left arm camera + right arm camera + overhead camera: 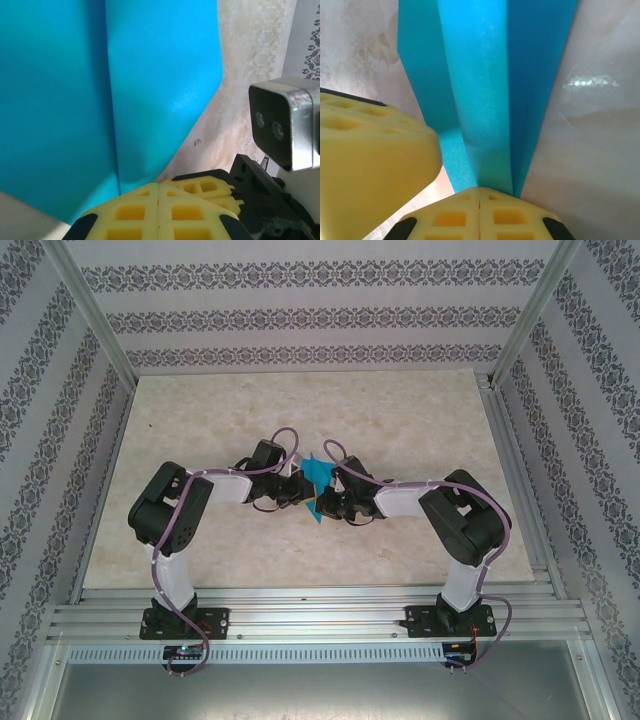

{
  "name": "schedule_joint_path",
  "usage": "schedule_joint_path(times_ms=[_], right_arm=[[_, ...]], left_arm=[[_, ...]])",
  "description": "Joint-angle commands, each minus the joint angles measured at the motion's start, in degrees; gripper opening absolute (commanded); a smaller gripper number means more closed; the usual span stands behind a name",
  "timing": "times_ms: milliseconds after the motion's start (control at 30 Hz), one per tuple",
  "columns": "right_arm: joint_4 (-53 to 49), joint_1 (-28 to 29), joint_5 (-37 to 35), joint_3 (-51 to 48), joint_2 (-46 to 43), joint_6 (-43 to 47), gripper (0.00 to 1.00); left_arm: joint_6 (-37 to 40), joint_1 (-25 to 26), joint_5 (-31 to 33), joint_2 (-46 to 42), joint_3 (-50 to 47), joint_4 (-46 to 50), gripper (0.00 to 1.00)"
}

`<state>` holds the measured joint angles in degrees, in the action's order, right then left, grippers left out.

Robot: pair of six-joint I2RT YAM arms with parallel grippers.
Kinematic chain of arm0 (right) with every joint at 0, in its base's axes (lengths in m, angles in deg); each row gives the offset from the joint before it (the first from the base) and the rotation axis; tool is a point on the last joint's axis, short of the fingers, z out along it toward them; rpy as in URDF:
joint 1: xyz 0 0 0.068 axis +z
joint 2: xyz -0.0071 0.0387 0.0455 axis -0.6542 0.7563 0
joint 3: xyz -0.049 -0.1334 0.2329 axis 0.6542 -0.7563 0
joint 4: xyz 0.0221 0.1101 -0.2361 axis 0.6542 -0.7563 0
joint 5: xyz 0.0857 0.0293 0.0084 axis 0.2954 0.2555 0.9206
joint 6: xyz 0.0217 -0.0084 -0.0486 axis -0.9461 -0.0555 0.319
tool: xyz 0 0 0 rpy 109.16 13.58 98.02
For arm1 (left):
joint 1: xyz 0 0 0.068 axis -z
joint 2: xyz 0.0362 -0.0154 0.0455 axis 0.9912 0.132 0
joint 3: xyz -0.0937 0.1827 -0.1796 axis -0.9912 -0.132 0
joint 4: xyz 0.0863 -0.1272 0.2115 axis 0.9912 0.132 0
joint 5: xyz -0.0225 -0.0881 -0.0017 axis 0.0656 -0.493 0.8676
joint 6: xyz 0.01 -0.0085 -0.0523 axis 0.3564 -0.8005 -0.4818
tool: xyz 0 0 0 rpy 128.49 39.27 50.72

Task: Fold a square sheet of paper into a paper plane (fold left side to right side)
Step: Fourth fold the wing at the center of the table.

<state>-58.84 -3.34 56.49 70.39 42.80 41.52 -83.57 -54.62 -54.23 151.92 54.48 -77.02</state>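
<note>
The square sheet of paper is teal-blue, folded into long creased panels, and resting on the table's middle between the two arms. My left gripper is shut on it from the left. In the left wrist view its yellow fingertips meet at the paper's lower edge, beside a long crease. My right gripper is shut on it from the right. In the right wrist view a raised ridge of the paper runs into that gripper's closed tips. The two grippers almost touch.
The marbled beige tabletop lies below, ringed by an aluminium frame and patterned walls. The right wrist's camera housing sits close on the right of the left wrist view, and the left gripper's yellow finger crowds the right wrist view.
</note>
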Motion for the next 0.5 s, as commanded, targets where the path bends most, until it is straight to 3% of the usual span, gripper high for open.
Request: schedule_joint_path(times_ms=[0,333,467], right_arm=[[-8.17,0.97,-4.82,-1.12,4.53,1.71,0.06],[-10.77,1.66,-5.82,0.14,5.28,2.45,0.06],[-13.04,2.08,-6.99,0.77,5.33,2.91,0.06]], left_arm=[[-1.57,0.36,1.37,2.09,1.59,-2.78,0.05],[-2.13,1.23,2.07,5.36,3.97,-3.59,0.05],[-0.57,1.24,5.57,6.25,5.55,-0.53,0.06]])
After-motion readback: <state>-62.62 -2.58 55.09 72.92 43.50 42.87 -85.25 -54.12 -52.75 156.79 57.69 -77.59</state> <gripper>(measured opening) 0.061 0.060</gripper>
